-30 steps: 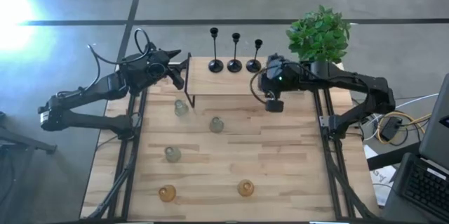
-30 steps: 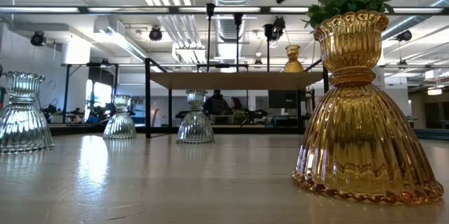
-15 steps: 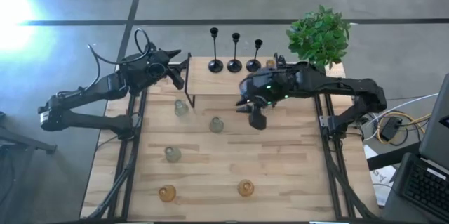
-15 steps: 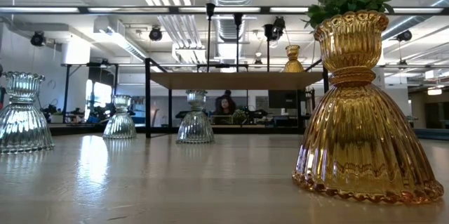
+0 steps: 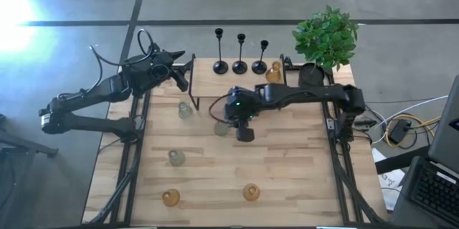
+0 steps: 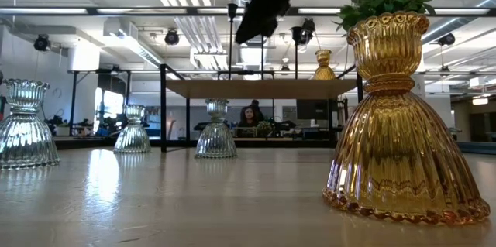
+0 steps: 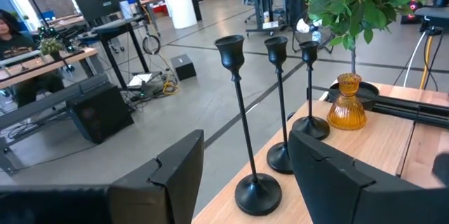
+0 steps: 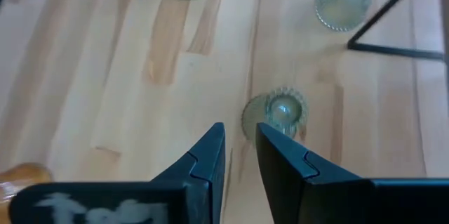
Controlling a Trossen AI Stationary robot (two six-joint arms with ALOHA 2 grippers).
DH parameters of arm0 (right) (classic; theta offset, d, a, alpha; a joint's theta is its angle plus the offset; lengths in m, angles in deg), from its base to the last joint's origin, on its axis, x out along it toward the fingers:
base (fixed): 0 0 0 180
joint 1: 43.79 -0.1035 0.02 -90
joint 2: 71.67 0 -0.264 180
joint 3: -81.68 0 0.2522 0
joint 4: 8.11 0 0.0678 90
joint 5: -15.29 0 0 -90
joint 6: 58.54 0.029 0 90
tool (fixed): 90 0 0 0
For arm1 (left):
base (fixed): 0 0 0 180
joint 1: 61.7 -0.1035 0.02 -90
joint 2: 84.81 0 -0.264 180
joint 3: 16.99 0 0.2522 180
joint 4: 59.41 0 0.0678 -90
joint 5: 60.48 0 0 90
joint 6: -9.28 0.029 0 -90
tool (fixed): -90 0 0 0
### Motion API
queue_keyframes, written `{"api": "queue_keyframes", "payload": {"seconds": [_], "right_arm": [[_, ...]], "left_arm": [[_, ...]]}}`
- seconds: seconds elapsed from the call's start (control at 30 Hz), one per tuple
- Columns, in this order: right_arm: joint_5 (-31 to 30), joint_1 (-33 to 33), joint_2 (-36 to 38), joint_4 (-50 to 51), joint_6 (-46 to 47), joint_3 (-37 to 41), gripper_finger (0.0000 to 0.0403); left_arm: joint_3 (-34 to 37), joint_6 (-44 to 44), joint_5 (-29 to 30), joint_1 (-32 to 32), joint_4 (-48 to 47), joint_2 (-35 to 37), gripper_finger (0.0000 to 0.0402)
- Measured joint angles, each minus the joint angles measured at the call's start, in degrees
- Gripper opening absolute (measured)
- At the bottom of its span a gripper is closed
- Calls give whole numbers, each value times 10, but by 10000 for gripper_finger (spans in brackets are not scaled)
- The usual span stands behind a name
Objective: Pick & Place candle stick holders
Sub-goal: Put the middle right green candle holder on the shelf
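Observation:
Three slim black candlesticks [image 5: 240,62] [image 7: 242,126] stand on their round bases on a raised wooden shelf [image 5: 215,85] at the table's far edge, with an amber glass holder [image 5: 275,72] beside them. Pale glass holders [image 5: 185,110] [image 5: 176,158] and amber ones [image 5: 171,198] [image 5: 251,192] stand on the table. My right gripper [image 5: 228,118] [image 8: 240,147] hangs tipped downward above a pale holder [image 8: 277,112] at mid-table, open by a narrow gap, nothing between its fingers. My left gripper [image 5: 188,71] [image 7: 247,140] waits open at the shelf's left end, facing the candlesticks.
A black pot with a leafy plant [image 5: 326,35] stands at the far right corner. The shelf's black frame leg [image 8: 393,20] stands close beyond the mid-table holder. In the low view a big amber holder [image 6: 399,115] stands near the camera. Bare wood [image 5: 301,164] lies at the right.
My right gripper has swung from the shelf's right end toward the table's left and near edges, sinking and tipping downward, and now hangs over the pale holder at mid-table. The amber holder on the shelf, hidden by the arm before, now shows. No holder has moved.

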Motion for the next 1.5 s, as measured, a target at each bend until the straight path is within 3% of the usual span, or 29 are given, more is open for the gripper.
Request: {"api": "queue_keyframes", "payload": {"seconds": [0.57,0.87,1.5], "right_arm": [[-1,9,-203,108,-93,-181,83],[-2,13,-222,144,-96,-251,73],[-3,30,-226,127,-116,-203,77]], "left_arm": [[0,1,0,0,0,2,213],[0,3,0,0,-4,12,213],[0,9,0,0,-5,19,213]]}}
